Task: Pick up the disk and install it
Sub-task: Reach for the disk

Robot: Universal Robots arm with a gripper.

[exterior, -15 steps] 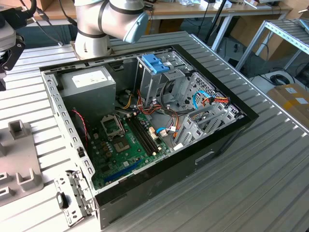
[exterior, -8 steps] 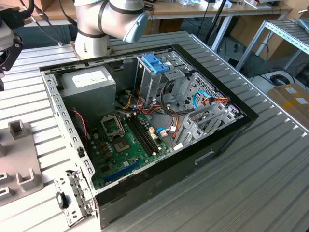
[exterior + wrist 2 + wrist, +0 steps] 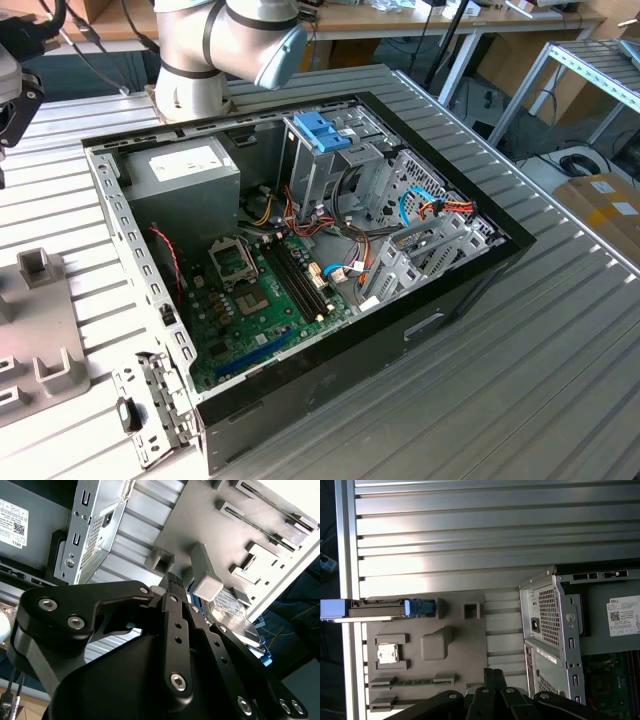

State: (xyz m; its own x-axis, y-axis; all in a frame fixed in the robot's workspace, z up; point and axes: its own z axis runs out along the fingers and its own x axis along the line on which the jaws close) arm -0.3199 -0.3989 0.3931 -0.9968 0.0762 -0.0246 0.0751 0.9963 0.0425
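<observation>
**Item 1, gripper** [image 3: 495, 674]: fingers [image 3: 174, 578] look pressed together, no gap visible in both wrist views. Nothing clamped, nothing touched. Hangs above the grey fixture tray [image 3: 462, 645], over its edge nearer the PC case [image 3: 400, 330], well apart from the disk.

**Item 2, disk** [image 3: 377, 611]: stands on edge in a slot along one side of the tray, toward the end away from the case. Light-blue carrier end sticks out past the tray edge, and a deeper blue piece sits at the disk's other end. In the second wrist view the disk [image 3: 238, 621] shows its metal face and white label behind a grey tray post [image 3: 205, 575]. Not gripped, no contact w/ gripper.

**Item 3, tray, other contents:** small square chip [image 3: 386, 654] in a pocket and a long green module [image 3: 405, 682] in a slot. Several posts and pockets hold nothing.

**Item 4, PC case:** lies open on the ribbed metal table [image 3: 520, 400], side panel off. Inside are the power supply [image 3: 185, 165], motherboard [image 3: 260, 300], loose cabling and a metal drive cage w/ blue latch [image 3: 322, 130].

**Status (est.):** early stage. Disk is in its tray slot, so pick-up is not done and install is not done. Can't tell from these views which bay takes the disk.
</observation>
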